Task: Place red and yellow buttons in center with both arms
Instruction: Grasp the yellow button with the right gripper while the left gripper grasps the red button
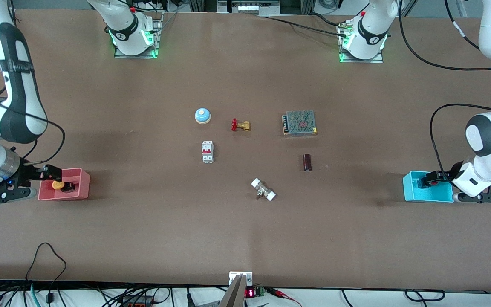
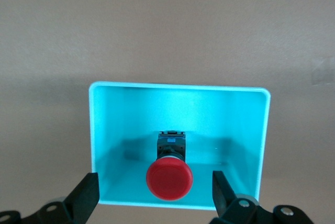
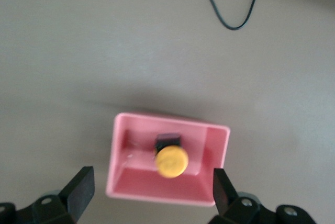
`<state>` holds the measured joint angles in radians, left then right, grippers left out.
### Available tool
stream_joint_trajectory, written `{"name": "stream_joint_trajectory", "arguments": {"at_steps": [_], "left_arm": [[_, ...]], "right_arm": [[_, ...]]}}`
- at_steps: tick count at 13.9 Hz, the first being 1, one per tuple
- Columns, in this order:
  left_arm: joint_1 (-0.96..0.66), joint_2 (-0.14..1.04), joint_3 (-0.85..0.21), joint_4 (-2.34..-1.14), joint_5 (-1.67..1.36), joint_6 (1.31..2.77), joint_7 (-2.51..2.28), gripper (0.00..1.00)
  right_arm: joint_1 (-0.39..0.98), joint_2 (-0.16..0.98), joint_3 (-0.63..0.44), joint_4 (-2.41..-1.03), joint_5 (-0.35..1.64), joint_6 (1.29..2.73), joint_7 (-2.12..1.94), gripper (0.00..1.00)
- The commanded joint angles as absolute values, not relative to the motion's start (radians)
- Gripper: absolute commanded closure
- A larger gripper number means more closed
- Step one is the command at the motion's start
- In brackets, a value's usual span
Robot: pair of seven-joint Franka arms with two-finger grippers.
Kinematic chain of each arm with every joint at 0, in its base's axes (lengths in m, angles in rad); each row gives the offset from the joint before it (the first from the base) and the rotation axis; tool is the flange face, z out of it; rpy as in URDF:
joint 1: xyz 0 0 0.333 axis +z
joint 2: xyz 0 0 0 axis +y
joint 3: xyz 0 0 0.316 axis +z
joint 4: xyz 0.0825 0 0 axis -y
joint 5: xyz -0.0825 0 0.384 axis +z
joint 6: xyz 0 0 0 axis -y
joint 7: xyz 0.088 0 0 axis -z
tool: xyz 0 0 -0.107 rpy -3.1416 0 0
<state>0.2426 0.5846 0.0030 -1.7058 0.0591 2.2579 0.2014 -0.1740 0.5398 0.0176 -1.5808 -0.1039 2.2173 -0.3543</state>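
Observation:
The yellow button (image 1: 59, 186) lies in the pink bin (image 1: 81, 187) at the right arm's end of the table. It also shows in the right wrist view (image 3: 171, 161), inside the pink bin (image 3: 119, 182). My right gripper (image 1: 51, 174) hovers over that bin's outer edge, open and empty (image 3: 152, 190). The red button (image 2: 169, 179) lies in the cyan bin (image 2: 178, 89) at the left arm's end. My left gripper (image 2: 155, 195) is open, with a finger on either side of the red cap and not touching it. In the front view the left gripper (image 1: 431, 178) covers only a small part of the cyan bin (image 1: 411, 192).
Around the brown tabletop's middle (image 1: 254, 157) lie a pale blue dome (image 1: 202, 115), a brass valve (image 1: 240, 125), a white circuit breaker (image 1: 207, 152), a mesh-topped power supply (image 1: 299, 123), a dark cylinder (image 1: 307, 162) and a white-capped fitting (image 1: 263, 189).

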Motion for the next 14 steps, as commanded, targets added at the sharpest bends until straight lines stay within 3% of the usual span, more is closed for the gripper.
{"name": "stream_joint_trajectory", "arguments": {"at_steps": [1,4,7,10,11,14], "left_arm": [[0.255,0.601,-0.008,-1.718,0.040,2.289,0.207,0.12],[0.255,0.629,-0.014,-1.726,0.037,2.319,0.213,0.19],[0.256,0.640,-0.014,-1.740,0.035,2.322,0.215,0.29],[0.255,0.638,-0.015,-1.740,0.035,2.319,0.215,0.58],[0.255,0.632,-0.015,-1.735,0.037,2.318,0.218,0.63],[0.253,0.583,-0.017,-1.691,0.038,2.301,0.277,0.66]], "right_arm": [[-0.206,0.566,0.032,-1.621,-0.118,2.333,-0.387,0.00],[-0.212,0.600,0.034,-1.657,-0.117,2.436,-0.385,0.00],[-0.215,0.617,0.037,-1.661,-0.115,2.444,-0.383,0.00],[-0.216,0.626,0.038,-1.672,-0.117,2.444,-0.391,0.00],[-0.216,0.626,0.038,-1.677,-0.117,2.444,-0.393,0.00],[-0.216,0.632,0.038,-1.695,-0.117,2.444,-0.394,0.00]]}}
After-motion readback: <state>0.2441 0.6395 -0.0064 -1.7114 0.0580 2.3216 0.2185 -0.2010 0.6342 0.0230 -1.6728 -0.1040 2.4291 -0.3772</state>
